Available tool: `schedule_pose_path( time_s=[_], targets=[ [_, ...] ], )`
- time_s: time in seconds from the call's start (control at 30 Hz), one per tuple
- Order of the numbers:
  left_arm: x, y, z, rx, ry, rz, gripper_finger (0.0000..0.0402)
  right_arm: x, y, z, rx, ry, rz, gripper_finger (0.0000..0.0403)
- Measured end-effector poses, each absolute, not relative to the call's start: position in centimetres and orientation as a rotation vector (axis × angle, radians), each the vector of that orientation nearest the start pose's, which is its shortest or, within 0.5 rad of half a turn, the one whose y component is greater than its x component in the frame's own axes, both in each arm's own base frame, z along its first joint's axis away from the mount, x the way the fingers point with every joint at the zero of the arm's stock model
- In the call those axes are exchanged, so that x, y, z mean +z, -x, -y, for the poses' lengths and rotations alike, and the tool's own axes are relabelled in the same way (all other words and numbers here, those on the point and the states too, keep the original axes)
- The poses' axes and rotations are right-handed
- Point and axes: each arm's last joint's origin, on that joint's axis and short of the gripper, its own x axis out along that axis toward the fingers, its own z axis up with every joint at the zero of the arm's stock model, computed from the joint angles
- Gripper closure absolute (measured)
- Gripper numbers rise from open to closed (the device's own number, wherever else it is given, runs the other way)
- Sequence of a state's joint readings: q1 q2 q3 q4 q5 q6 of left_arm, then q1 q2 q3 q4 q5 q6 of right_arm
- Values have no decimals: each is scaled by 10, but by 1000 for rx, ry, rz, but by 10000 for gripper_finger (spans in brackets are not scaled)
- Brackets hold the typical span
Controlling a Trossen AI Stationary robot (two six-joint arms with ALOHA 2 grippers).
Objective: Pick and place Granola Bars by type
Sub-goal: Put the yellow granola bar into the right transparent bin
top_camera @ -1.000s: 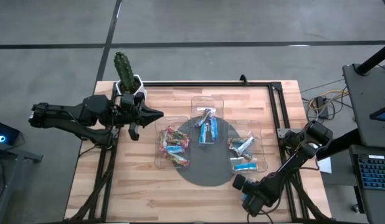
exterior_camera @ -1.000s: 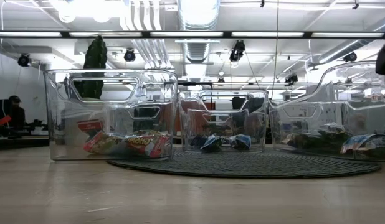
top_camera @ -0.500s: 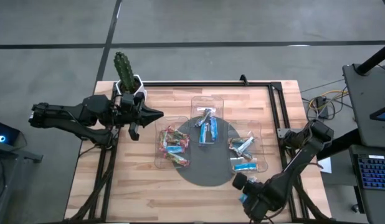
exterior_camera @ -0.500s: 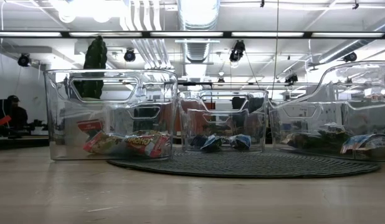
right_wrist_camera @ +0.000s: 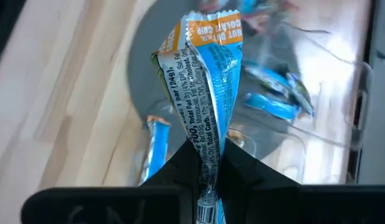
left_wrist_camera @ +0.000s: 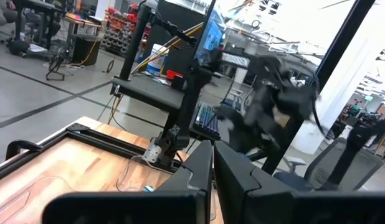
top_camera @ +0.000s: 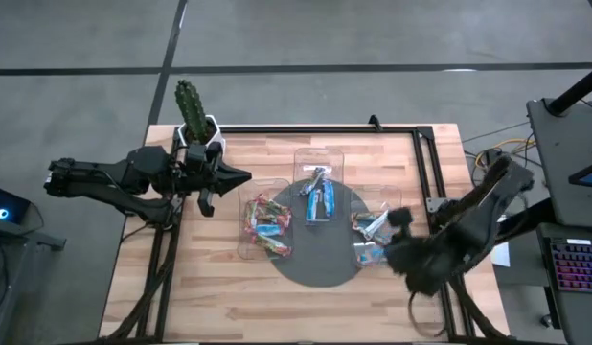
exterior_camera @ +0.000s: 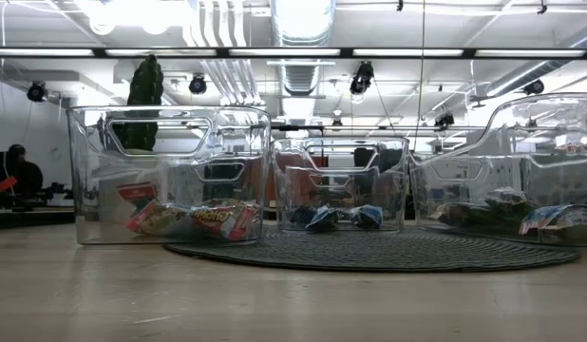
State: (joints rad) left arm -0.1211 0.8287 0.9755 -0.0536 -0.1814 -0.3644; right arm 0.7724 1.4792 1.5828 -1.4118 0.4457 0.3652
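Note:
Three clear trays stand on and around a dark round mat (top_camera: 320, 261): the left tray (top_camera: 246, 230) with red-orange granola bars (top_camera: 262, 225), the middle tray (top_camera: 318, 158) with blue bars (top_camera: 319, 199), and the right tray (top_camera: 399, 251) with blue and silvery bars (top_camera: 373, 228). My right gripper (top_camera: 399, 225), blurred, is raised over the right tray and shut on a blue-and-orange granola bar (right_wrist_camera: 208, 81). My left gripper (top_camera: 240, 176) hangs shut with nothing in it, above the table left of the trays. My right gripper pinches the bar's barcode end (right_wrist_camera: 208, 149) between its two fingers (right_wrist_camera: 180, 167). The fingers slant downward and lie along the bar. The creased wrapper sticks out past the fingertips, lifted clear above the right tray.
A cactus in a white pot (top_camera: 193, 117) stands at the far left corner. A black rail (top_camera: 315, 129) runs along the far and right edges. Bare wood (top_camera: 200, 297) lies along the near edge. A dark desk with a keyboard (top_camera: 574, 259) stands right of the table.
My right gripper has risen from low at the table's near edge and gone toward the far edge, over the right tray. It has rolled on the way.

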Motion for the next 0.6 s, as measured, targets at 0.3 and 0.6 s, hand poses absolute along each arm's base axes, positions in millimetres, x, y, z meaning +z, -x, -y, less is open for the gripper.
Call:
schedule_pose_path(
  time_s=[0.3,0.6],
  targets=[
    [402,-170,15,43,356,103,401,402,-156,-116,28,212,-940,374],
    [402,-170,15,43,355,103,401,403,-143,-82,-139,-34,-904,374]
  ],
)
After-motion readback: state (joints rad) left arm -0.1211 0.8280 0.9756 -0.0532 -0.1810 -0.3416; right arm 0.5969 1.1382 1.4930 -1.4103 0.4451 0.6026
